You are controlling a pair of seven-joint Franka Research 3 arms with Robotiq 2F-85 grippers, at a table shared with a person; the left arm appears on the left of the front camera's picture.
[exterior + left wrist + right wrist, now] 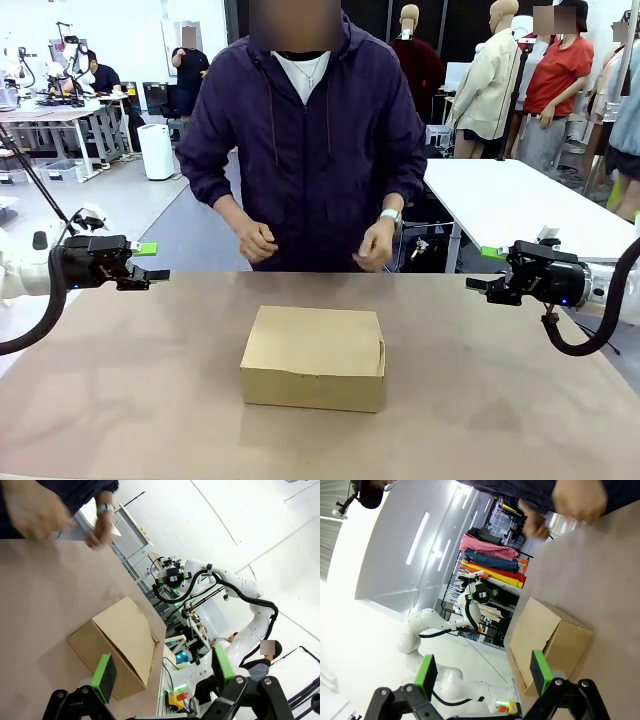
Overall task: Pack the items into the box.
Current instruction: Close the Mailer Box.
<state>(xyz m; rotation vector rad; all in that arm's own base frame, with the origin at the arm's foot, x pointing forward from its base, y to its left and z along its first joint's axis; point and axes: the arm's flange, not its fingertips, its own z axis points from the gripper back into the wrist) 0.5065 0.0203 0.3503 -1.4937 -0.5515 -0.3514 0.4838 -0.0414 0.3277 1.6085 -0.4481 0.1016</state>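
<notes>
Front view: a closed brown cardboard box sits at the middle of the tan worktop, flap lid down, with bare surface open on every side of it. The left gripper hangs above the worktop's left edge and the right gripper above its right edge, both well apart from the box, each with its fingers spread and nothing between them. A person in a dark zipped jacket stands at the far edge, both hands raised loosely over it (neither touches the box). Behind are white tables and a grey floor.

Left wrist view: the green-padded fingers stand wide apart at the bottom edge, the box lying beyond them near the worktop's edge. The person's hands blur at the top left. The other white arm reaches in farther off.

Right wrist view: the fingers are likewise parted and bare. The box rests on the worktop ahead of them, the person's blurred hands beyond it; a rack of folded coloured cloth stands in the room behind.
</notes>
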